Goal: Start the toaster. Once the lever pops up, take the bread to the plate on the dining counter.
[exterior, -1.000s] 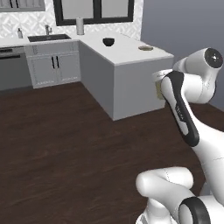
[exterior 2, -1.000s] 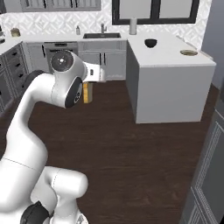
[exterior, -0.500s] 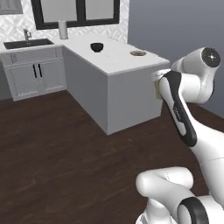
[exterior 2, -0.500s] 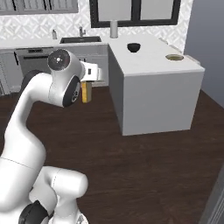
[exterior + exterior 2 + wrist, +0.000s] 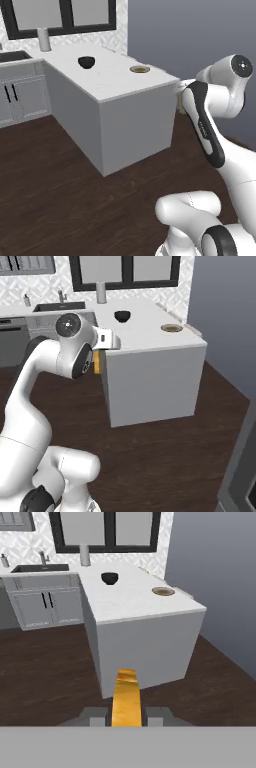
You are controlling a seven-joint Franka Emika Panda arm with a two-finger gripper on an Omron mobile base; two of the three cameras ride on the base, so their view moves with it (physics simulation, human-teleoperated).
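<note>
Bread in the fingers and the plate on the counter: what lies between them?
In the hand view, dark floor and the counter's white side and bare top separate the bread from the plate; the bowl sits off to the left.

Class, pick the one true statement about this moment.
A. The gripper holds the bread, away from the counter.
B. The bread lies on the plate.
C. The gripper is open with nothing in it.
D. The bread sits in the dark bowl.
A: the bread stands clamped in the gripper, while the plate on the dining counter holds no bread.
</note>
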